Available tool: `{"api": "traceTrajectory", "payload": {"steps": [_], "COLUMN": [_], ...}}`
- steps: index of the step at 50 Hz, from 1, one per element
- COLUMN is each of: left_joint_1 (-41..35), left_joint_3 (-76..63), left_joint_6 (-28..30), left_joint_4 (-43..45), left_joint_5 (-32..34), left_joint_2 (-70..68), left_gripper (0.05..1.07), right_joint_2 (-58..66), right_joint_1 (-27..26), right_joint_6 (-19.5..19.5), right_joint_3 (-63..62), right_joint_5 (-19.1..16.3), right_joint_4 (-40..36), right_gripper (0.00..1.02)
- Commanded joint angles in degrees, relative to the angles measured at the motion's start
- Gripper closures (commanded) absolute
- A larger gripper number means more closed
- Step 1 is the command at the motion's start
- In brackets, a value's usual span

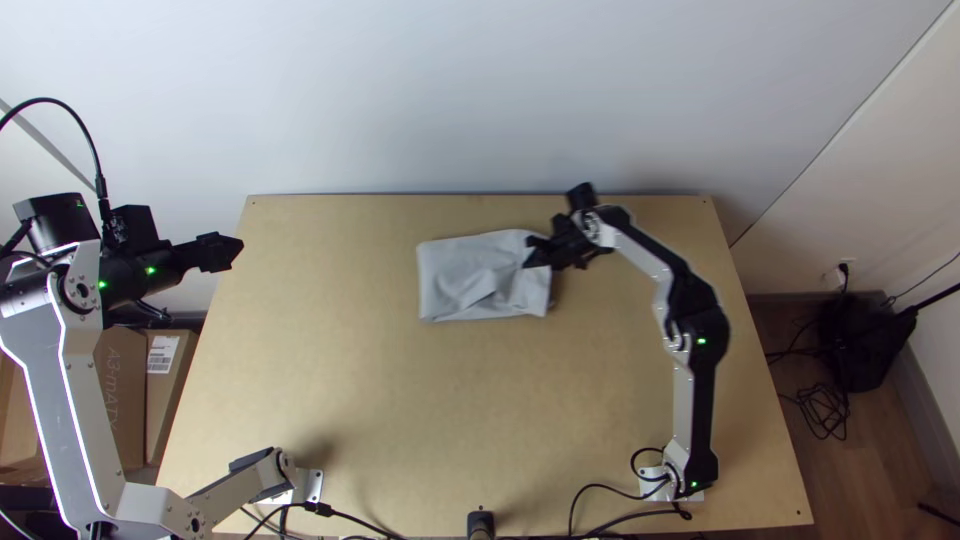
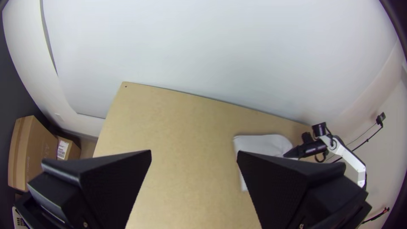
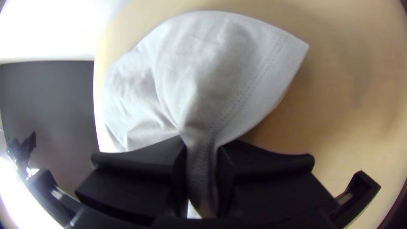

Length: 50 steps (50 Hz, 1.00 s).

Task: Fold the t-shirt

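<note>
In the top view my left gripper [image 1: 222,252] hangs off the table's left side, away from the cloth. The left wrist view has this gripper [image 2: 194,157] open, its two fingers wide apart with nothing between them. My right gripper [image 1: 532,252] is at the right end of the light grey t-shirt [image 1: 455,270], which lies as a folded rectangle with a loose crease near its middle. In the right wrist view, the right gripper [image 3: 202,146] is shut on a gathered, stitched part of the t-shirt [image 3: 212,63]. The t-shirt [image 2: 260,144] lies farther off in the left wrist view.
The wooden table [image 1: 350,390] has bare surface left of and in front of the cloth. A wall [image 1: 480,100] rises behind its far edge. Cables [image 1: 600,490] run along the near edge, and cardboard boxes [image 1: 125,390] stand beyond the left side.
</note>
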Motion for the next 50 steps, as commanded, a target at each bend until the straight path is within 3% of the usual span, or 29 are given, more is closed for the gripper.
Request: {"api": "traceTrajectory", "payload": {"steps": [1,14,27,29,32,33,41,50], "left_joint_1": [0.8,0.8,0.1,0.0,-0.2,-0.2,-0.5,-0.5], "left_joint_3": [-0.6,-0.5,0.9,0.9,0.9,0.9,0.8,0.5], "left_joint_6": [1.3,1.3,0.9,0.9,0.8,0.8,0.6,0.6], "left_joint_4": [0.2,0.8,0.9,0.9,0.9,0.9,0.9,0.8], "left_joint_5": [1.2,2.5,2.8,2.8,2.8,2.8,2.8,2.8], "left_joint_2": [-0.4,0.1,1.4,1.4,1.4,1.4,1.0,0.2], "left_gripper": [0.10,0.10,0.10,0.10,0.10,0.10,0.10,0.10], "right_joint_2": [-6.6,-10.3,-10.1,-9.3,-8.9,-8.8,-11.0,-19.5], "right_joint_1": [-7.9,-27.2,-41.4,-42.8,-44.9,-45.2,-46.7,-44.7], "right_joint_6": [-2.7,-3.9,-6.3,-7.2,-8.6,-9.2,-15.2,-15.6], "right_joint_3": [-6.4,-9.3,-7.1,-5.8,-4.2,-3.7,-2.8,-6.8], "right_joint_5": [1.5,3.6,4.7,5.6,7.2,8.5,20.6,24.0], "right_joint_4": [2.8,4.9,5.3,5.3,5.3,5.4,7.3,4.7], "right_gripper": [1.00,1.00,0.99,0.80,0.14,0.01,0.03,0.03]}}
